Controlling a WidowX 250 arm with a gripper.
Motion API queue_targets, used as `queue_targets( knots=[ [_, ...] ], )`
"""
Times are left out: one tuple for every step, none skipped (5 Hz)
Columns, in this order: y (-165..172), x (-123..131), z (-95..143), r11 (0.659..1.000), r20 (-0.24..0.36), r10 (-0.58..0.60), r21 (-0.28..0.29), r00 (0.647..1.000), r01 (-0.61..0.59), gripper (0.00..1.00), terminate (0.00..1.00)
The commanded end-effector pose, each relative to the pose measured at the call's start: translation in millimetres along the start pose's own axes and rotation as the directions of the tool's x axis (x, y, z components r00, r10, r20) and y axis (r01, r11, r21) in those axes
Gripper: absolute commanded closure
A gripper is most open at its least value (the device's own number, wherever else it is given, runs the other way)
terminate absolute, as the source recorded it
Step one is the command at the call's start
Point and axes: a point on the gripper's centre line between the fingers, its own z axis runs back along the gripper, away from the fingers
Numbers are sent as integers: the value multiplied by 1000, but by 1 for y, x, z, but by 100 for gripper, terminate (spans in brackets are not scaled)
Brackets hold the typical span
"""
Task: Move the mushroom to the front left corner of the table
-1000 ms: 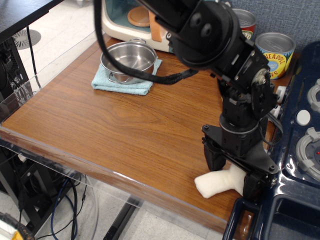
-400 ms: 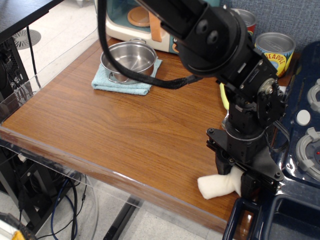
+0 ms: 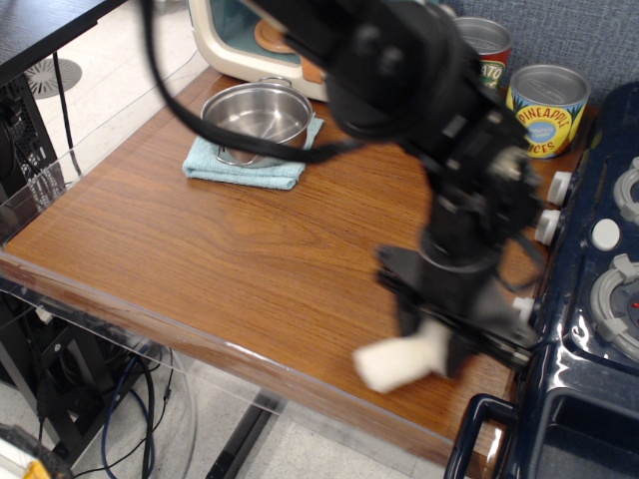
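1. Cream-white plush, the stem of the small toy mushroom (image 3: 397,361) juts leftward from the black robot gripper (image 3: 431,344), whose jaws are pressed together on the toy's hidden cap end.
2. The mushroom hangs by the near edge of the glossy brown wood-grain table (image 3: 200,249), toward its right-hand side, beside the dark blue toy stove (image 3: 589,329); motion blur hides whether it clears the surface.
3. Gripping the cap end leaves the soft stem free, which probably suits a low carry along the near edge.
4. The near left corner is bare; the steel pot (image 3: 256,120) on its light blue cloth (image 3: 240,165) sits well back, as do the tins (image 3: 548,108).
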Motion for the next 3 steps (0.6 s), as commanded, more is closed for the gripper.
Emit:
queue_targets(
  knots=[
    [78,-15,41,965,94,246,65,965,-253,100,0],
    [126,-19,43,903,98,406,109,909,-415,100,0],
    [167,-22,43,842,103,518,113,849,-527,100,0]
  ],
)
